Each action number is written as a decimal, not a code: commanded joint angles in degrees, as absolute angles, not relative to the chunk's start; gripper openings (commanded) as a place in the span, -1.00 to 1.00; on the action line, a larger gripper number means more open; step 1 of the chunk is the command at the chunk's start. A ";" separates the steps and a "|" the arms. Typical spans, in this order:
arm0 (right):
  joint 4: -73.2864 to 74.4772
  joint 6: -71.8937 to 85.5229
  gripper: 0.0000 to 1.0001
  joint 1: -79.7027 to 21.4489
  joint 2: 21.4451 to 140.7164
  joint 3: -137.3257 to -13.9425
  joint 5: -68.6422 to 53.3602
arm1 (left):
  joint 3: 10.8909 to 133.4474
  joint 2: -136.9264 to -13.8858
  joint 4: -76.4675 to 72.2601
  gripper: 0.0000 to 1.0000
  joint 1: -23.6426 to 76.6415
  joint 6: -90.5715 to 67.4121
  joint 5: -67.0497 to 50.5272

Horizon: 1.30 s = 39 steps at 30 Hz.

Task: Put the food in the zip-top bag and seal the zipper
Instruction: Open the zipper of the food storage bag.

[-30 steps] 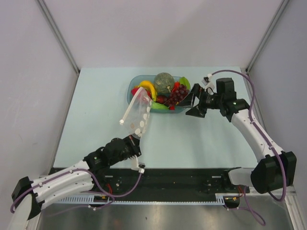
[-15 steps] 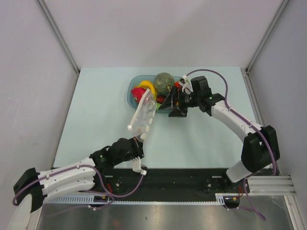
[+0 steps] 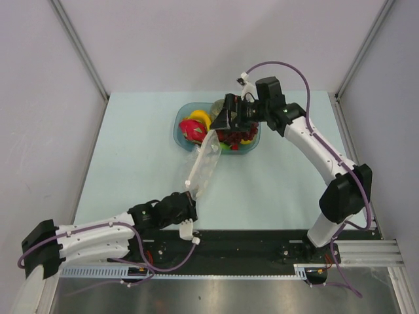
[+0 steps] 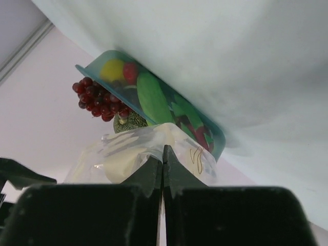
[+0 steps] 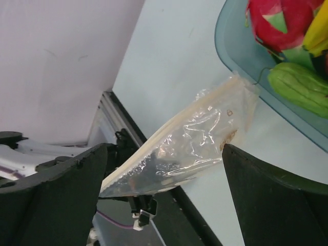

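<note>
The clear zip-top bag [image 3: 203, 163] hangs slanted from my left gripper [image 3: 190, 198], which is shut on its near corner; its far end reaches the blue bowl [image 3: 179, 131]. In the right wrist view the bag [image 5: 189, 146] shows its pale zipper strip [image 5: 169, 128] along the upper edge. My right gripper [image 3: 227, 122] is open and empty above the bowl. The dark red grapes [image 3: 234, 137] lie in the bowl just under it. The grey-green ball [image 3: 218, 105] is mostly hidden behind it. The left wrist view shows grapes [image 4: 95, 100] and ball [image 4: 130, 122] above the bag [image 4: 128, 156].
A pink dragon fruit [image 3: 192, 129], a yellow banana [image 3: 200, 117] and green pieces [image 5: 302, 89] also lie in the bowl. The bowl stands at the back middle of the pale table [image 3: 131, 144]. Grey walls close both sides. A black rail [image 3: 262, 242] runs along the near edge.
My right gripper has swung left from beside the bowl to above it. My left gripper has moved only a little, and the bag still slants toward the bowl.
</note>
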<state>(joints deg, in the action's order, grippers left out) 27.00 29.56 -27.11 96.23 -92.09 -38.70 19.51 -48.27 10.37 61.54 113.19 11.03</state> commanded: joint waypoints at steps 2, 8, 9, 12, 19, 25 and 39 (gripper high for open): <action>43.76 18.20 0.99 -27.95 97.29 -95.63 -30.60 | 22.50 -52.38 12.83 -1.00 64.60 157.76 19.33; 44.04 18.54 0.96 -28.04 95.80 -86.50 -31.53 | 23.99 -58.09 8.09 -1.00 66.18 156.89 22.76; 43.08 19.85 0.95 -27.95 95.71 -85.35 -33.03 | 24.52 -58.44 7.30 -1.00 66.36 156.88 22.76; 38.77 23.55 0.80 -28.47 95.01 -82.97 -36.47 | 24.96 -59.67 6.33 -1.00 66.88 156.71 22.94; 35.95 25.04 0.05 -27.95 93.96 -79.98 -37.53 | 24.52 -60.38 3.34 -1.00 67.85 155.13 23.73; 32.08 30.75 0.99 -23.56 92.46 -80.24 -48.42 | 23.91 -59.15 5.01 -1.00 68.29 154.60 24.43; 37.44 27.77 0.67 -25.14 91.05 -79.20 -40.26 | 25.40 -64.07 0.70 -1.00 70.22 153.64 25.92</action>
